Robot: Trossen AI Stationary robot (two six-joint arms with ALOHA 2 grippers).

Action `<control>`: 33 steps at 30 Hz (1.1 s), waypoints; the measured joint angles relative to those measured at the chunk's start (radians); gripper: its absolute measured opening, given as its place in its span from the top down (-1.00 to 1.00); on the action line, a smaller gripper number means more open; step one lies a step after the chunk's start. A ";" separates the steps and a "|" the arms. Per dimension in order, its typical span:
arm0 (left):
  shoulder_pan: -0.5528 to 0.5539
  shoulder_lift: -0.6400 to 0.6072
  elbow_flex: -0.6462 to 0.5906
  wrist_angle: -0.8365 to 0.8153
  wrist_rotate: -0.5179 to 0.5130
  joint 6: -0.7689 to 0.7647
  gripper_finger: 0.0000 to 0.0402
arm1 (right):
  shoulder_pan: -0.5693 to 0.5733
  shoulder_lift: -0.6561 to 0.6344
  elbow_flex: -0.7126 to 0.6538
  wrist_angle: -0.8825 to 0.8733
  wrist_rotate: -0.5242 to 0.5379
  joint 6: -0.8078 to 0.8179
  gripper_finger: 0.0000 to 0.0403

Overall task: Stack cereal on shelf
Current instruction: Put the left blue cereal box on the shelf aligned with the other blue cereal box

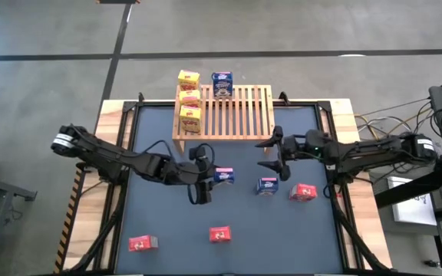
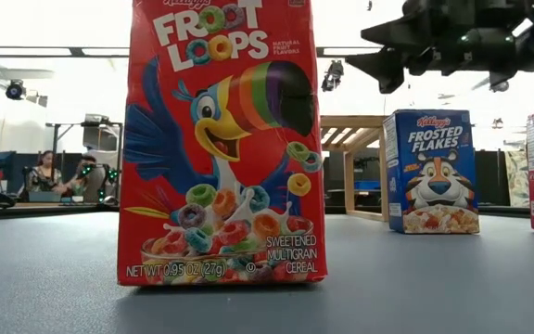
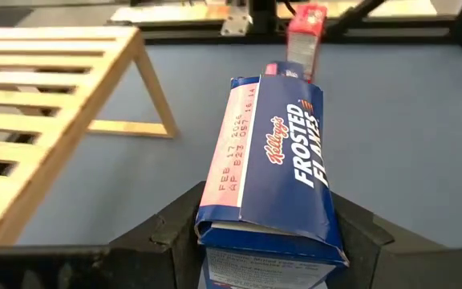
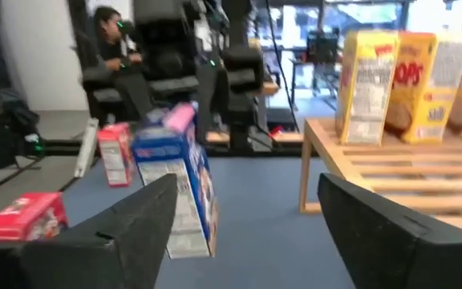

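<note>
High view: my left end effector (image 1: pixel 206 182) is clamped on a blue cereal box (image 1: pixel 223 175) near the middle of the counter (image 1: pixel 298 245), with the shelf (image 1: pixel 236 111) just beyond it. Three yellow boxes (image 1: pixel 189 98) already sit along the shelf's left end and one blue box (image 1: pixel 222 84) stands at its far edge. My right end effector (image 1: pixel 276 157) hovers empty, its fingers spread wide, just above a second blue box (image 1: pixel 266 185) standing on the counter — a red box (image 1: pixel 303 192) is beside that, and two more red ones (image 1: pixel 219 234) wait nearer the front.

The step in hand, as I judge it, is passing the held box to my right end effector. The left wrist view shows the box gripped by its lower end and tilted, so I should bring it to my open right fingers first, level it, and then bring it over the slats next to the blue one already there — setting it down flat across several slats so an edge does not drop into a gap. I should keep well clear of the yellow row.
</note>
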 joint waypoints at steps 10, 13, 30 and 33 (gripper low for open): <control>0.002 -0.038 0.000 0.010 -0.084 -0.002 0.13 | 0.042 0.251 0.153 0.005 0.051 0.013 -0.79; 0.003 -0.041 0.000 0.010 -0.087 -0.005 0.13 | 0.052 0.315 0.197 0.000 0.051 0.012 -0.79; 0.003 -0.042 0.000 0.001 -0.088 0.003 0.13 | 0.081 0.441 0.266 -0.011 0.023 0.015 -0.75; 0.004 -0.042 -0.001 -0.008 -0.120 0.007 0.13 | 0.081 0.441 0.266 -0.020 -0.027 0.045 -0.74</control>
